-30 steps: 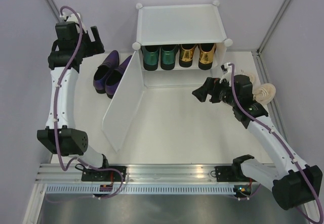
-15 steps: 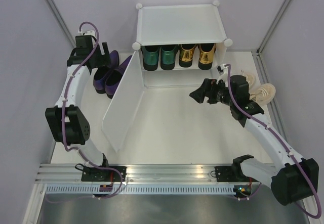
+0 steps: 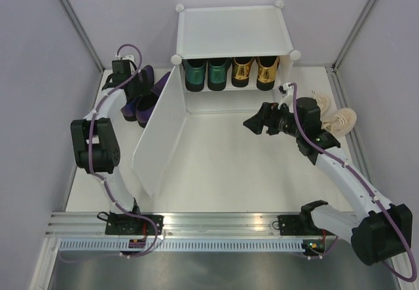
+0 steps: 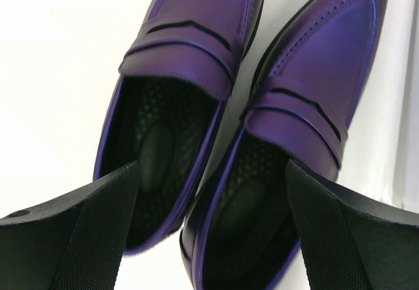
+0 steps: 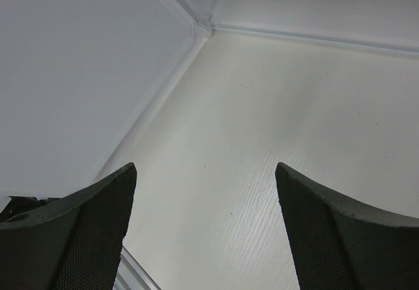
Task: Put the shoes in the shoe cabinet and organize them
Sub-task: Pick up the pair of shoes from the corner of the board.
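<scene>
The pair of dark purple shoes point(image 3: 143, 98) lies left of the cabinet. In the left wrist view both purple shoes point(image 4: 190, 35) fill the frame. My left gripper point(image 3: 134, 80) is open just above their heel ends, its fingers point(image 4: 78, 237) spread across both shoe openings point(image 4: 213, 237). The white shoe cabinet point(image 3: 232, 31) holds green loafers point(image 3: 206, 72) and gold loafers point(image 3: 255, 71) on its shelf. The beige sneakers point(image 3: 337, 116) lie at the right, partly hidden behind my right arm. My right gripper point(image 3: 252, 124) is open and empty over the bare table point(image 5: 262, 139).
The cabinet's frosted door panel point(image 3: 160, 129) stands open, between the purple shoes and the cabinet's front; it shows at the left of the right wrist view point(image 5: 72, 74). Grey walls close in on both sides.
My left arm has swung in from the far left and down over the purple shoes. My right gripper has shifted slightly left.
</scene>
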{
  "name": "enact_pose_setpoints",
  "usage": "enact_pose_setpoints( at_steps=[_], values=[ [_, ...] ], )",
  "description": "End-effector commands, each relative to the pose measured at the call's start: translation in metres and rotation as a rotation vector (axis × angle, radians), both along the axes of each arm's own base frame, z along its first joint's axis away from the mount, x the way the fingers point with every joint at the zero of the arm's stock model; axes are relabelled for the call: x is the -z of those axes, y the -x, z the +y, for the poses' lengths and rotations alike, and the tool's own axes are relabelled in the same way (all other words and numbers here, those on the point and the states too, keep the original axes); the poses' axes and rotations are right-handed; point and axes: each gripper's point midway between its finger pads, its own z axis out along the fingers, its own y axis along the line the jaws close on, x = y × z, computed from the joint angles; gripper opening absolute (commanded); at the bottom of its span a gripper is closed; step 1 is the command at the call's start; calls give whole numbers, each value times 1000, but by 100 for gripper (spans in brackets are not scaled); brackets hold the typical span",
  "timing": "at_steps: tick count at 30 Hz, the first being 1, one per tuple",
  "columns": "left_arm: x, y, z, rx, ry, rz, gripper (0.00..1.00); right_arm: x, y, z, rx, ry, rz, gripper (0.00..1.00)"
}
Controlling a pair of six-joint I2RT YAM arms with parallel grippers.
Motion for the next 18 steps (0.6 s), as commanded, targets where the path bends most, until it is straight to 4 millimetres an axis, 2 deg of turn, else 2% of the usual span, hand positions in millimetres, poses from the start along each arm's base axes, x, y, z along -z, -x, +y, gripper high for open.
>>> enact_pose_setpoints(
  at_steps=[1,5,9,11,14,18],
  values=[
    [-23,-35,7,18,-62,-140,94,-6,-2,5,-24,-10,-40,89],
    [-7,-43,10,25,-85,-127,93,-3,-3,5,-24,-5,-36,89],
    [25,-42,23,-20,-113,-82,93,-3,-5,4,-13,2,-38,89],
    [35,-43,26,-34,-93,-77,93,-3,-5,3,-10,5,-42,88],
    [42,-46,22,-23,-69,-69,87,0,-5,2,-5,15,-36,88],
    [37,-42,21,-23,-58,-75,82,-1,-7,1,1,17,-39,87]
  ],
)
